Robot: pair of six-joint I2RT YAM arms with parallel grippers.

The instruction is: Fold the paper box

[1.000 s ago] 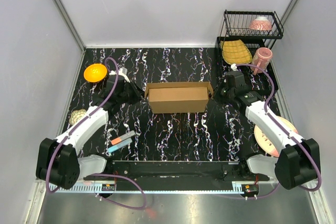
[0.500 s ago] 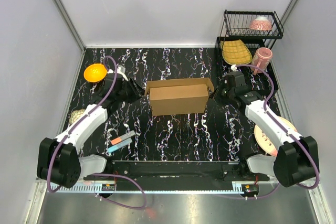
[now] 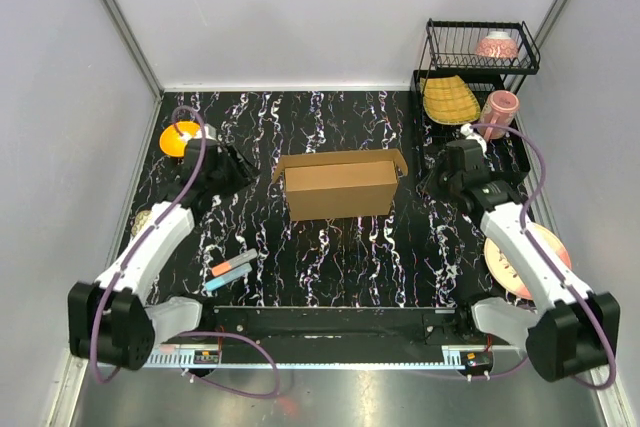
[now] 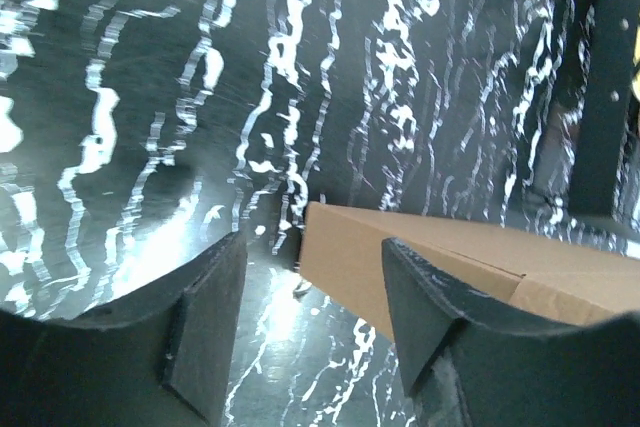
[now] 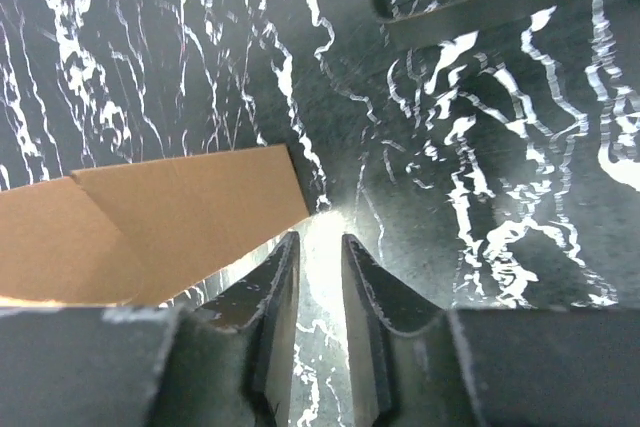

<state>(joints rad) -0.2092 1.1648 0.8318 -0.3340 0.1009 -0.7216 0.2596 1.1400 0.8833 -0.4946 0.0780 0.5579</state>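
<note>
I read the left arm (image 3: 150, 242) extended up-table from its base at the near left corner, with the forearm angled inward. The left gripper (image 3: 228, 169) points toward the table centre. In the wrist view its two fingers (image 4: 205, 322) stand wide apart. The right arm (image 3: 525, 242) is extended from the near right corner in a mirrored pose. The right gripper (image 3: 440, 175) points inward, and its fingers (image 5: 268, 317) are parted by only a narrow gap.
</note>
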